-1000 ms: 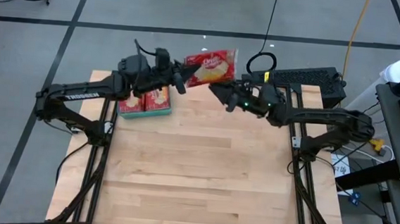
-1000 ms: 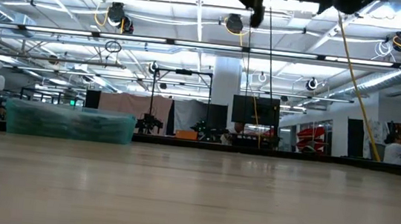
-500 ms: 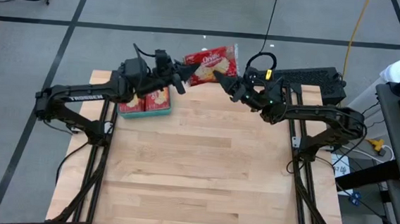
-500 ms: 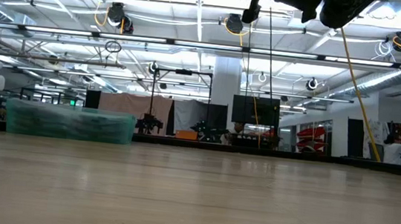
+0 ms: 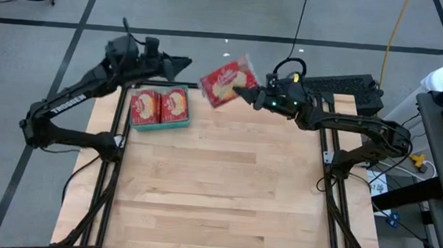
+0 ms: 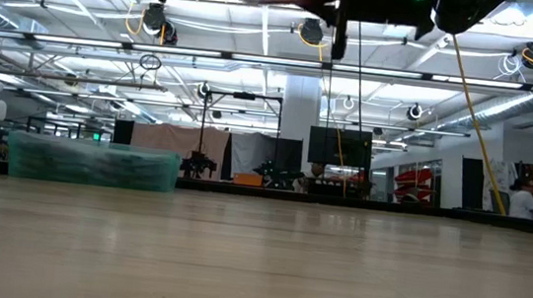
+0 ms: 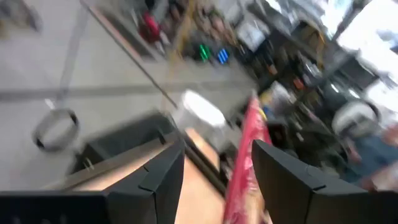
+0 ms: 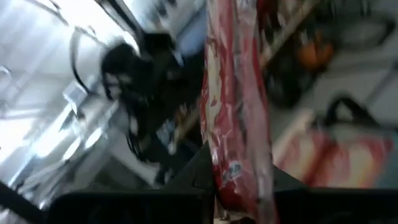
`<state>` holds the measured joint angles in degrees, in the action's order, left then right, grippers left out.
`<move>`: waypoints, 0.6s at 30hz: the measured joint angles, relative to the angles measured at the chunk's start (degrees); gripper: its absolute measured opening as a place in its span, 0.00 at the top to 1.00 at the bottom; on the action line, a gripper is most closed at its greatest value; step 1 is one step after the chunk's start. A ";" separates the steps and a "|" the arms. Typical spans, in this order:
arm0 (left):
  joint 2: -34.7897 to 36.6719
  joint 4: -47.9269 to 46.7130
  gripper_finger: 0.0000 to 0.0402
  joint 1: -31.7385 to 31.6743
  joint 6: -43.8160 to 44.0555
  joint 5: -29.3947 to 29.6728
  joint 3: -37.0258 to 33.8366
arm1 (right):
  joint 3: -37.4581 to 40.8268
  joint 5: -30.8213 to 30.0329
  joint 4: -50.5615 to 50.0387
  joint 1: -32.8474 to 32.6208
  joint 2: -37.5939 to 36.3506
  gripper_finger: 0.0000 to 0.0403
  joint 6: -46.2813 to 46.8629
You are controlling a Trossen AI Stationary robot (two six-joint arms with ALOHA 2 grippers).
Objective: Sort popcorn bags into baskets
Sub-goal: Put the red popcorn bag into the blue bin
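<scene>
Right now the right tool (image 5: 248,95) is up in the air near the far edge of the tabletop (image 5: 216,194), pinching one red popcorn bag (image 5: 224,81) by its edge; in the right wrist view the packet (image 8: 233,99) stands clamped between the two dark fingers. The bag hangs tilted above the far middle of the tabletop, just to the right of the teal basket (image 5: 159,125). That basket sits at the far left corner, and two more popcorn bags (image 5: 160,106) lie side by side in it, faces up. From table height the basket (image 6: 92,162) shows as a low teal tray at the left, well below both arms. The left tool (image 5: 180,62) is raised beyond the far left corner, past the basket, with its fingers spread apart and nothing between them; its wrist view looks between the two dark fingers (image 7: 163,177) toward the held bag (image 7: 244,162), which is apart from them.
</scene>
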<state>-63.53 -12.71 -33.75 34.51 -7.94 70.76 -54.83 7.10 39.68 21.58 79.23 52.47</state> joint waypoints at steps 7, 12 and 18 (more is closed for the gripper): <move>-3.19 -5.35 0.58 -4.51 0.77 -16.10 0.07 | -0.02 12.22 -13.31 0.66 0.04 0.96 -1.43; -7.05 -5.05 0.49 -2.90 2.16 -21.56 0.13 | -0.02 20.11 -15.13 1.46 0.03 0.96 -4.83; -12.32 -5.44 0.28 1.71 1.76 -25.76 0.04 | -0.02 25.46 -15.83 5.75 0.10 0.95 -3.13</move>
<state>-75.84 -18.14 -32.04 36.27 -33.70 70.81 -54.85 32.55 23.85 27.33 79.33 49.34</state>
